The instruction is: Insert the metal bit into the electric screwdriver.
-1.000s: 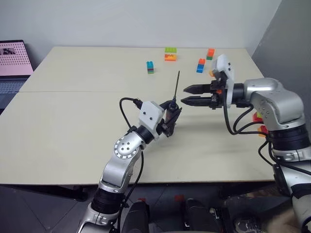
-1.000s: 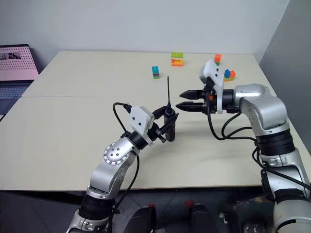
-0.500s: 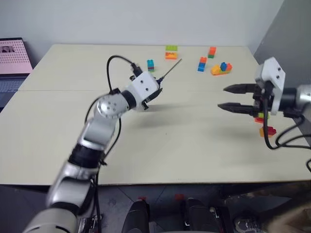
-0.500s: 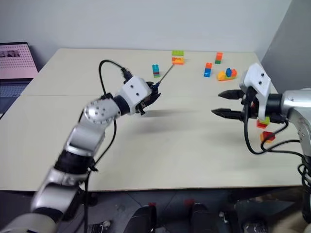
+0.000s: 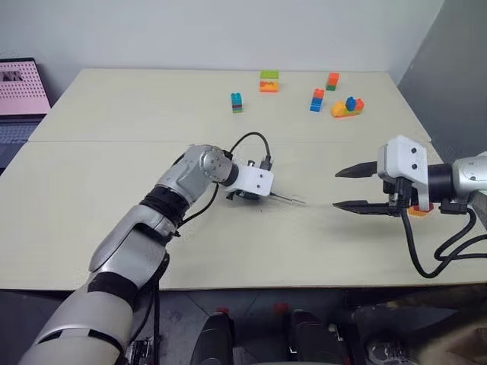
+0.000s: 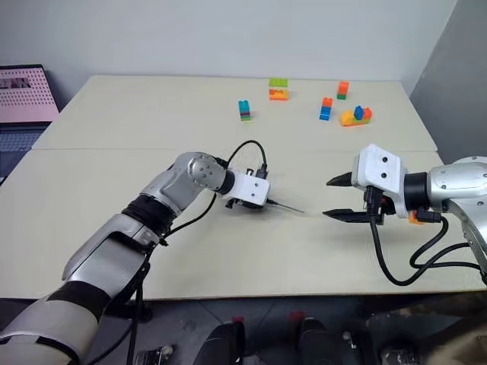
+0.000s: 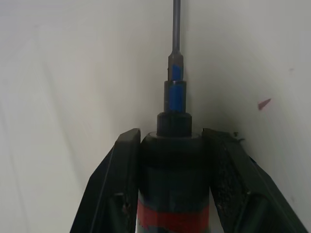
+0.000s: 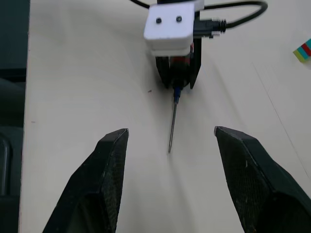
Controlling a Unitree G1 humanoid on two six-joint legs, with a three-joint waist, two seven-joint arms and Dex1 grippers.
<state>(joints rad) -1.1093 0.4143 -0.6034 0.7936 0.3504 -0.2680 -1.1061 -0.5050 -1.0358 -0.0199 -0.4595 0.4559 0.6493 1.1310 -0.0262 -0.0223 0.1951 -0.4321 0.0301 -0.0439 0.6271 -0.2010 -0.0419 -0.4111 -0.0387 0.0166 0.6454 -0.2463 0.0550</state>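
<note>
- Now the thin dark grey metal bit [image 8: 172, 125] is sticking out of the black, red-banded electric screwdriver [image 7: 172, 160], low over the beige table [image 5: 114, 190].
- The left gripper [image 7: 172, 145] is clamping the screwdriver; the right gripper [image 5: 351, 188], at its three o'clock, is gaping, holding nothing.
- Coloured toy bricks [image 5: 316, 99] are lying toward twelve o'clock.

left gripper [image 5: 251, 194] low over the table [image 5: 114, 175] mid-front, electric screwdriver [image 7: 173, 165] sat between its fingers, metal bit [image 8: 172, 124] sticking out its front toward the right gripper [image 5: 351, 188], toy bricks [image 5: 335, 103] way back behind, laptop [image 5: 19, 95] far left

Beige table [image 5: 114, 190]; toy brick stacks [image 5: 267, 82] along far edge.
</note>
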